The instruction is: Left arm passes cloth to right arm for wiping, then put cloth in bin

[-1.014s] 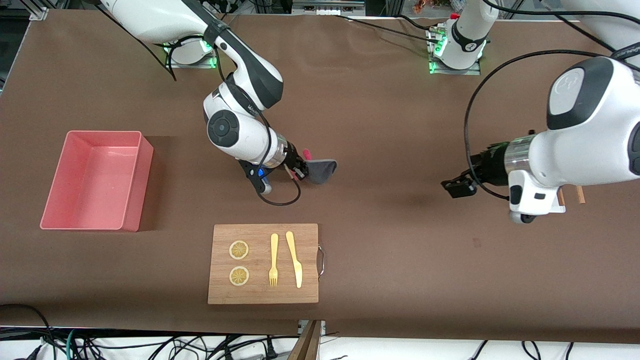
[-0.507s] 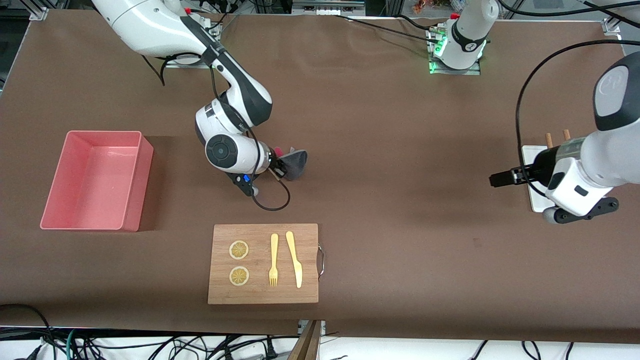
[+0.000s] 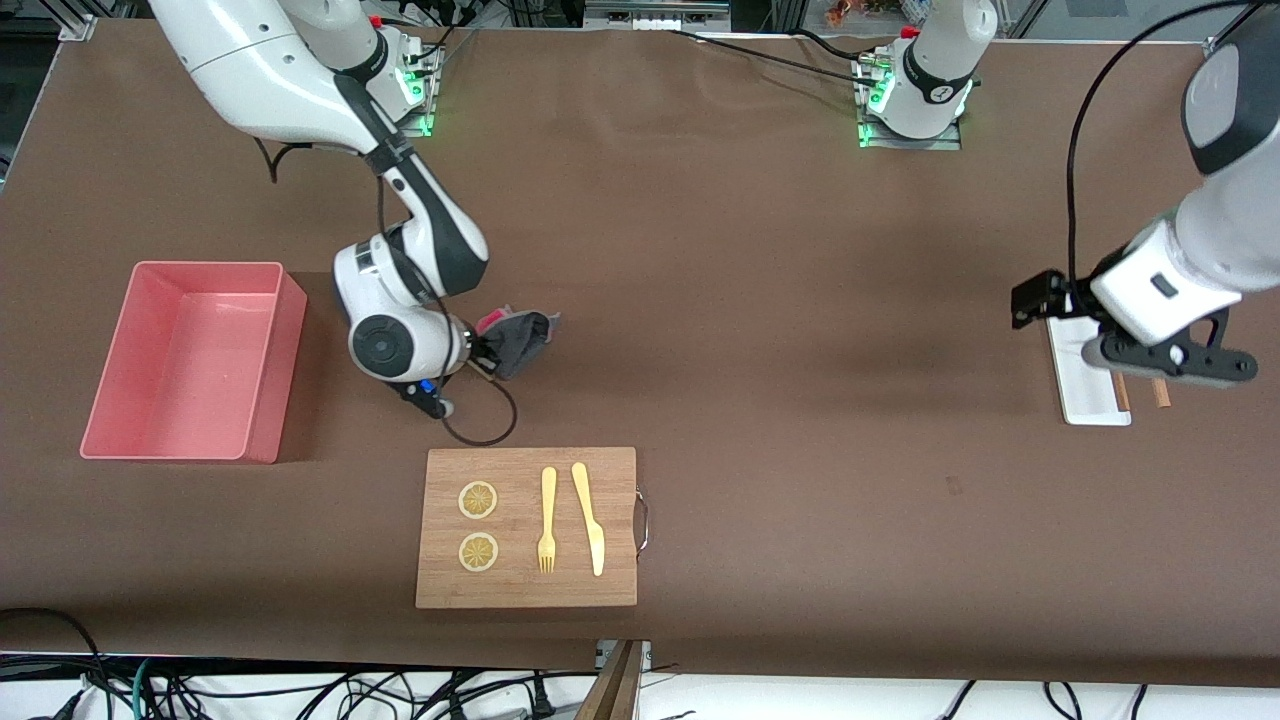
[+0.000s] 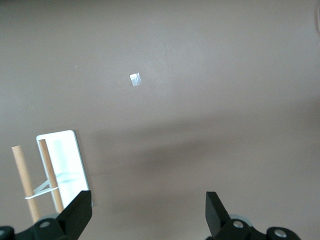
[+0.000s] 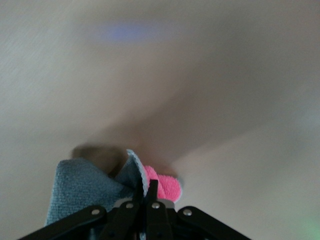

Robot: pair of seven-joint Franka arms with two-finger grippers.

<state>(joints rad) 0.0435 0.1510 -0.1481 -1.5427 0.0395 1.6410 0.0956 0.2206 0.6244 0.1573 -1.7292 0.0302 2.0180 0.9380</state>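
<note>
Two grippers noted. We start w/ the right gripper (image 3: 482, 352): jaws clamped tight on the cloth (image 3: 518, 340), which bunches out from the fingertips, grey face mostly outward, a bit of magenta showing at the pinch. In the right wrist view the cloth (image 5: 100, 185) sits right at the closed fingers, pink fold beside grey. We judge the grip is at one edge so the rest hangs free as a wiping pad. Gripper and cloth are over bare table (image 3: 760, 300), between the bin (image 3: 190, 360) and table centre, and over a spot farther from the front camera than the cutting board (image 3: 527, 527). We can't tell whether the cloth touches the surface.

Left gripper (image 3: 1032, 298): jaws wide apart, nothing held; left wrist view confirms the gap betw. the fingers (image 4: 75, 217). It is over the white panel (image 3: 1085, 385) at the left arm's end of the table, w/ two wooden sticks (image 4: 35, 182) as the legs of its stand. We judge this arm is waiting, handover done.

Board carries two lemon slices (image 3: 478, 525), a fork (image 3: 547, 520) and a knife (image 3: 590, 518); untouched as far as we see.

Bin stands empty toward the right arm's end, near the right gripper. Drop-off not yet done; wiping looks like the step in hand.
</note>
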